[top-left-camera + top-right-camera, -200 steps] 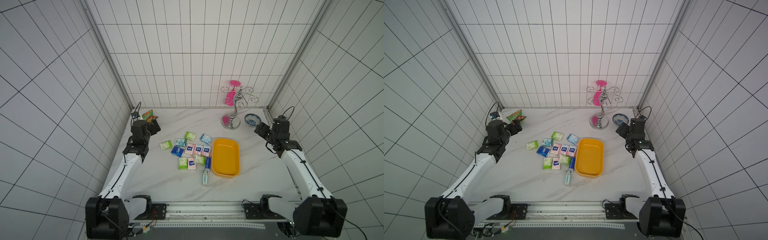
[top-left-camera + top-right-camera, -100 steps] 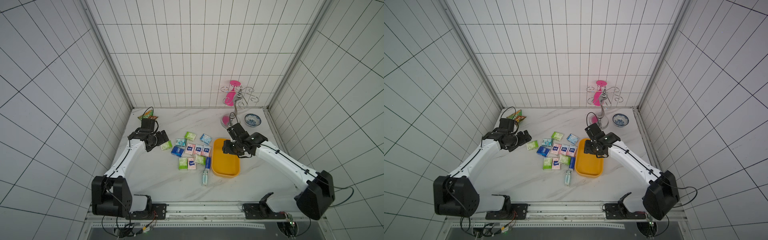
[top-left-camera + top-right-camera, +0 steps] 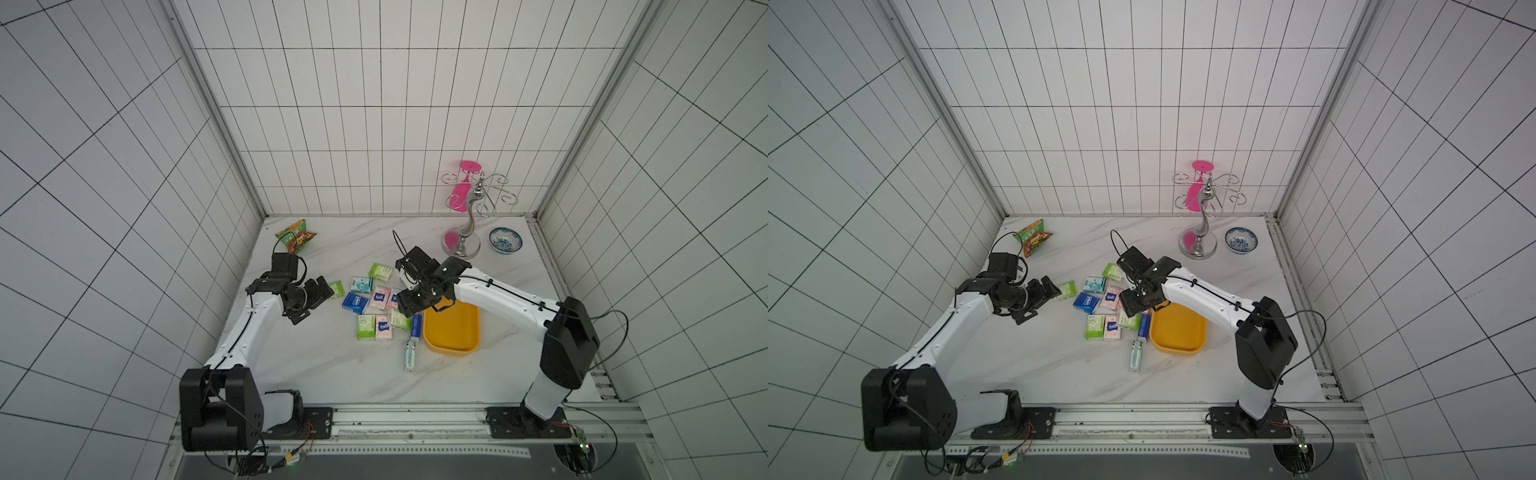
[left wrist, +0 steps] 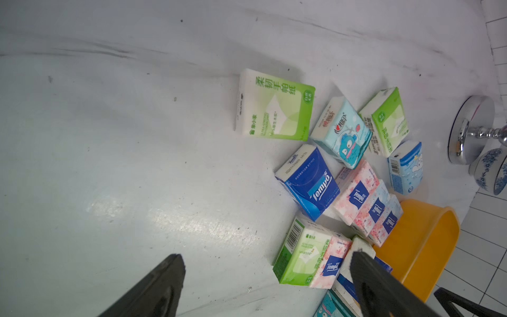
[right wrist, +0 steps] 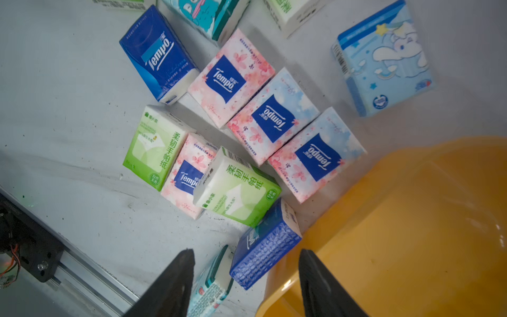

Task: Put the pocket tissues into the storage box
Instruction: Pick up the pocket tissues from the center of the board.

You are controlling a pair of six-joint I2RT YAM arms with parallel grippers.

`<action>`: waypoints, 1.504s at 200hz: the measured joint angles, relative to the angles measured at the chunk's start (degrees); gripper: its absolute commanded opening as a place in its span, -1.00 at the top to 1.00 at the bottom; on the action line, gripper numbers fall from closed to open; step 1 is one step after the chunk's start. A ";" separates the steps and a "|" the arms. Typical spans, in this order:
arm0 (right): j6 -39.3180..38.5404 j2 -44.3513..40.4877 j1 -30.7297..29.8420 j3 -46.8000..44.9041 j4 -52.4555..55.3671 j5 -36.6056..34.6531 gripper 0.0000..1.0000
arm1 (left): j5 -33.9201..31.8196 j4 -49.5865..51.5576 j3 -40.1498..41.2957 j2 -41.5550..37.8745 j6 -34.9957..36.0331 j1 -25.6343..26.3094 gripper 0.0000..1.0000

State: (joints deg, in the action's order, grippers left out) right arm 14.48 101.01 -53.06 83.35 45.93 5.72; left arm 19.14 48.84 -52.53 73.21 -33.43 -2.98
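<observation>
Both top views: tissue packs (image 3: 376, 300) clustered just left of the empty yellow tray (image 3: 453, 347). Left wrist: left gripper (image 4: 266, 255) gapes, empty. Right wrist: my right gripper (image 5: 246, 251) spread, empty, above the blue pack (image 5: 264, 244) by the rim; I'd straddle it squarely.

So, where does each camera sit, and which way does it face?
Both top views: high over the front rail, looking down at the white marble table; arms show.
Left wrist: on its arm, facing small soft tissue packets; open left pincer shows.
Right wrist: on its arm, facing the shallow yellow-orange plastic tray; right pincer shows.
Shared: dark blue Tempo packet.
</observation>
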 measured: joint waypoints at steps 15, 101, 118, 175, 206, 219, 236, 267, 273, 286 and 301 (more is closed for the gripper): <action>-1.84 2.14 -0.50 1.27 0.09 0.42 -0.63 | 0.15 0.55 0.00 -0.04 0.04 -1.29 -0.95; -5.11 12.39 -4.79 4.42 -2.40 -2.73 -0.69 | 1.09 2.86 0.28 -3.98 0.04 -1.60 -0.95; -5.70 13.22 -4.76 4.50 -3.02 -3.04 -0.69 | 1.09 3.28 0.68 -4.24 0.35 -1.60 -0.95; -7.23 15.39 -4.76 4.50 -4.72 -4.76 -0.63 | 1.38 4.57 1.84 -4.26 0.70 -1.60 -0.95; -7.43 16.06 -4.66 4.50 -6.05 -4.72 -0.36 | 1.57 5.07 1.84 -4.57 0.72 -1.60 -0.95; -7.41 16.24 -4.66 4.50 -6.40 -4.61 -0.16 | 1.62 5.14 1.81 -4.59 0.72 -1.60 -0.95; -7.28 16.24 -4.66 4.50 -6.80 -4.46 0.02 | 1.79 5.20 1.84 -4.59 0.72 -1.60 -0.95; -6.12 16.15 -4.44 4.68 -6.82 -4.33 0.03 | 2.21 5.20 1.84 -4.59 0.68 -1.60 -0.95; -5.77 16.11 -4.35 4.90 -6.60 -4.31 0.04 | 2.29 5.18 1.81 -4.59 0.68 -1.60 -0.95; -4.83 15.96 -4.13 6.01 -5.77 -4.37 0.06 | 2.56 5.16 1.81 -4.59 0.68 -1.60 -0.95; -3.28 15.52 -3.87 8.39 -3.89 -4.48 0.10 | 2.95 5.11 1.81 -4.59 0.63 -1.60 -0.95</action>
State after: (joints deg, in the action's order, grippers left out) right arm 11.20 116.53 -56.93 91.74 42.04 1.23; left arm 22.09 53.95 -50.72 68.62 -32.80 -4.58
